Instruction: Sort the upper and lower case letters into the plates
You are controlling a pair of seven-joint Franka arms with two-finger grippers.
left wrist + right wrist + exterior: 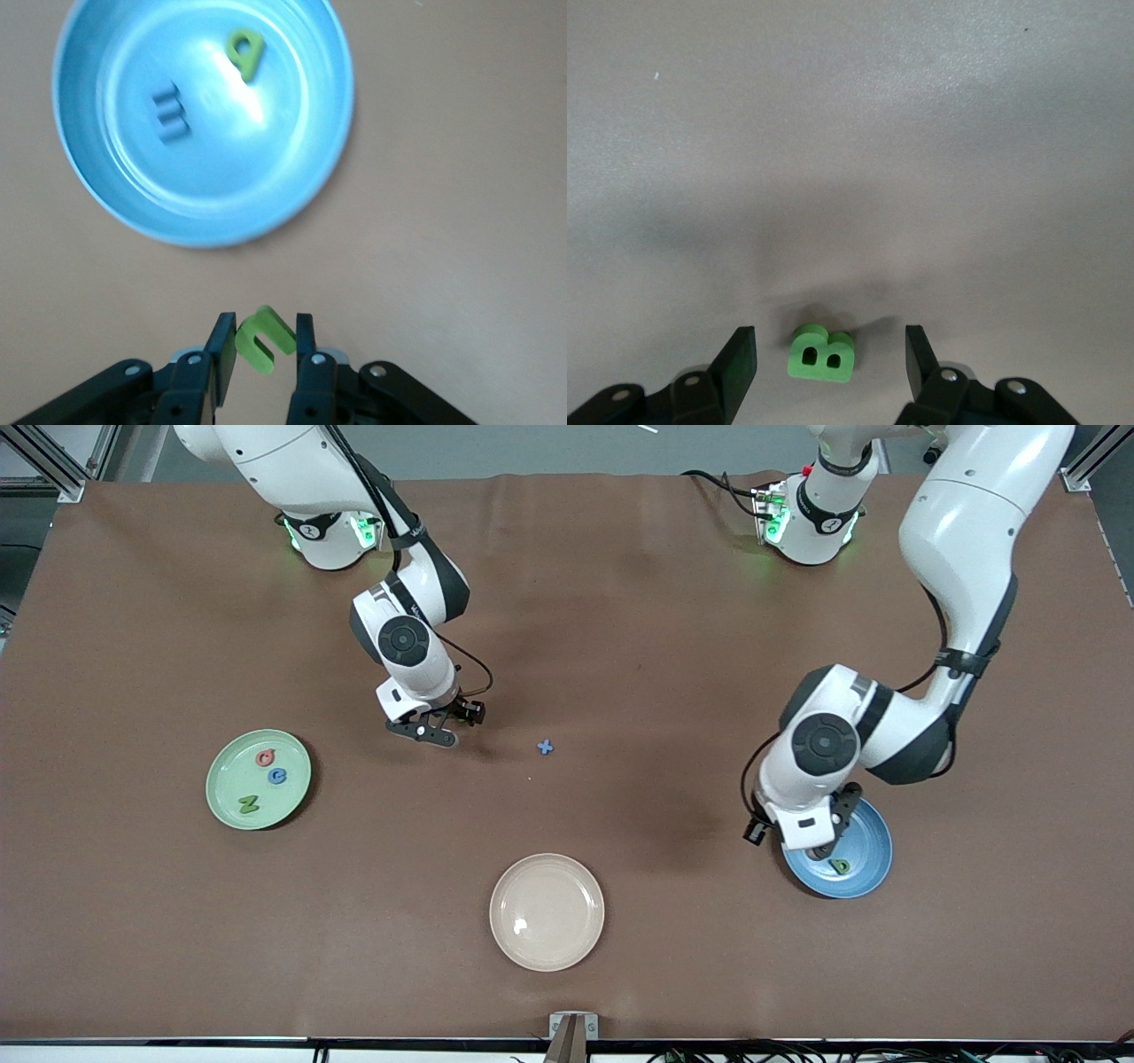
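My left gripper [264, 332] is shut on a small green letter n [264, 338], held just off the rim of the blue plate [266, 168]. A green b [245, 51] and a blue m [168, 111] lie in that plate. My right gripper [829, 356] is low over the cloth, open, with a green capital B [822, 356] lying between its fingers and touching neither. In the front view the right gripper [432, 733] hides the B. The mint green plate [226, 769] holds a pink Q [265, 757], a blue G [278, 776] and a green N [249, 804]. A blue x [545, 747] lies loose mid-table.
A cream-beige plate [547, 911] with nothing in it sits nearest the front camera, midway along the table. The blue plate [864, 850] is toward the left arm's end, the mint plate toward the right arm's end. Brown cloth covers the table.
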